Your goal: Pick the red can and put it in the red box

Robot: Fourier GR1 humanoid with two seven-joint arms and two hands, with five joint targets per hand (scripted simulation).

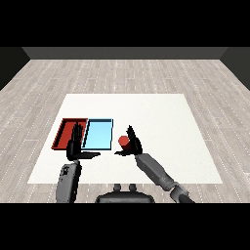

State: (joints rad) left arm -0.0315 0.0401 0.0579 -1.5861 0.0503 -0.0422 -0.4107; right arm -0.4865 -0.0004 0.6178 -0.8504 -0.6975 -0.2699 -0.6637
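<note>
A: Head view, counts first. One white table (161, 117), one red tray (62, 128), one light blue tray (97, 135), one red can (123, 141), two hands.

B: Any writing or labels?

A: None readable. The can is small in frame, plain red, no print I can make out.

B: Shapes and materials?

A: The table top is a flat, matte white rectangle on a grey plank floor (127, 73). Both trays are shallow rectangles with low walls; red has a darker floor, blue is flat pale. They sit side by side, touching or nearly so, near the table's left edge, toward the near left corner. The can is a short cylinder.

B: Where's the can?

A: Near the table's near edge in frame, just right of the blue tray, outside both trays. It's at the right hand (131, 145).

B: Right hand state?

A: Black hand on a grey forearm coming from the lower right. Fingers point up beside the can and the thumb is out below it, so it's not grasping the can yet. Can't tell if the can is lifted or resting on the surface.

B: Left hand?

A: The left hand (75, 146) is released: fingers straight, pointing up, thumb stuck out sideways toward the right. It holds nothing and overlaps the near ends of the red and blue trays in frame.
</note>
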